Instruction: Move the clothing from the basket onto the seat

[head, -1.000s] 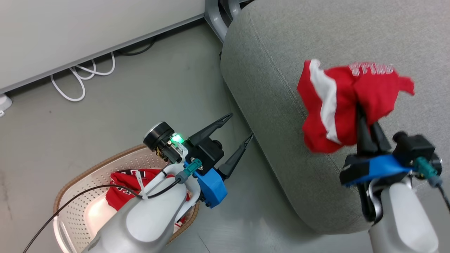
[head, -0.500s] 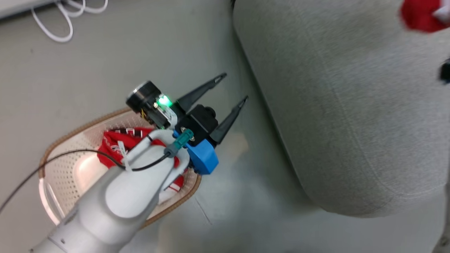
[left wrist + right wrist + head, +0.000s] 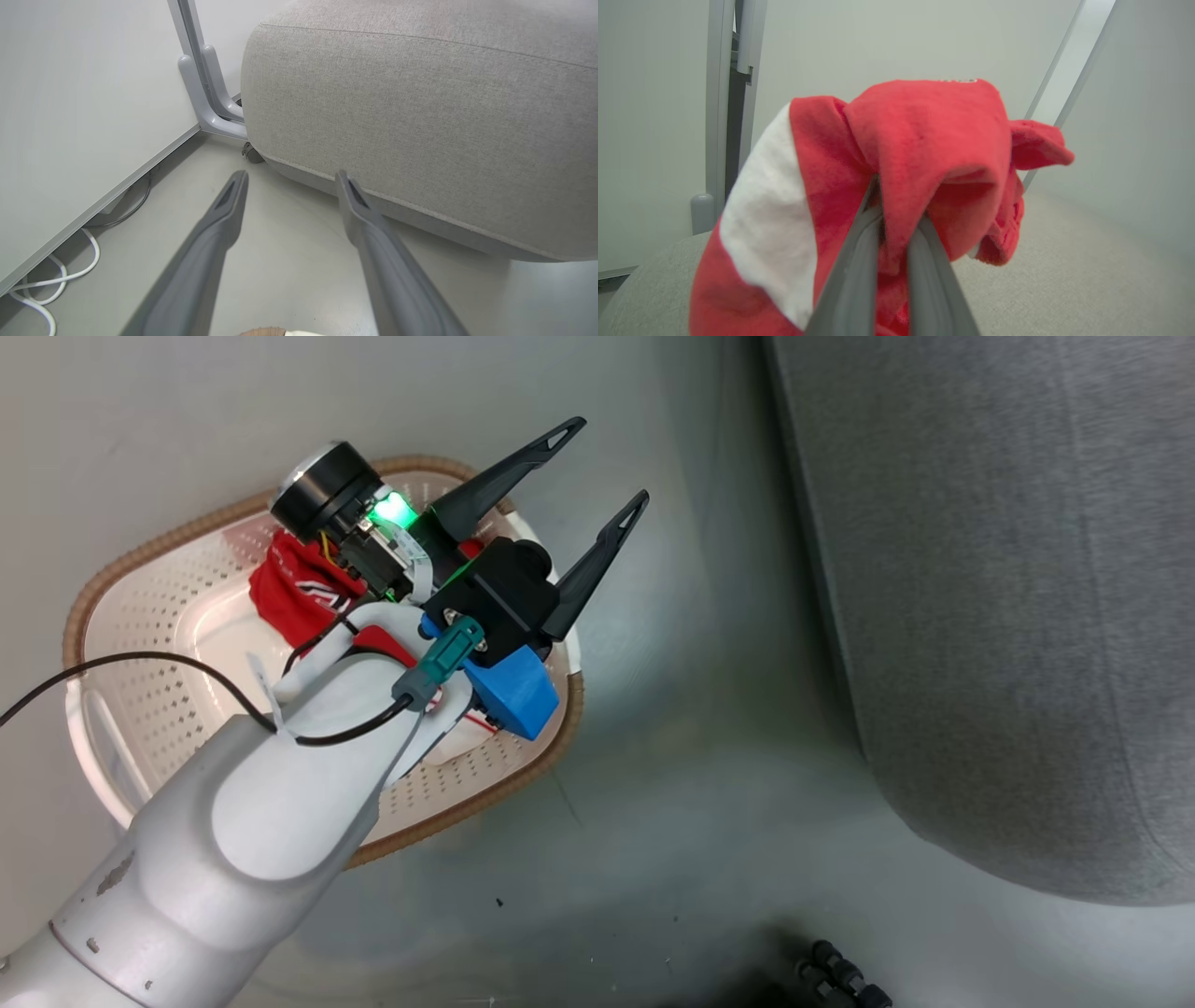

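Observation:
The cream basket (image 3: 140, 616) with a brown rim stands on the floor at the left of the head view. Red clothing (image 3: 294, 583) with white lettering lies inside it, partly hidden by my left arm. My left gripper (image 3: 605, 462) hovers open above the basket's right rim, holding nothing. In the left wrist view the left gripper (image 3: 290, 176) points over bare floor toward the grey seat (image 3: 420, 116). My right gripper (image 3: 896, 219) is shut on a red garment (image 3: 924, 140) with a white panel, held up above the seat (image 3: 1064, 280). The seat (image 3: 980, 616) also takes up the right of the head view.
A grey metal leg (image 3: 201, 93) and a pale wall panel (image 3: 70, 116) stand left of the seat. White cables (image 3: 46, 280) lie on the floor by the panel. Small dark parts (image 3: 840, 975) sit at the head view's bottom edge. Grey floor separates basket and seat.
The head camera has swung down and left, so the right gripper and its red garment have left that view. The left gripper stays open over the basket.

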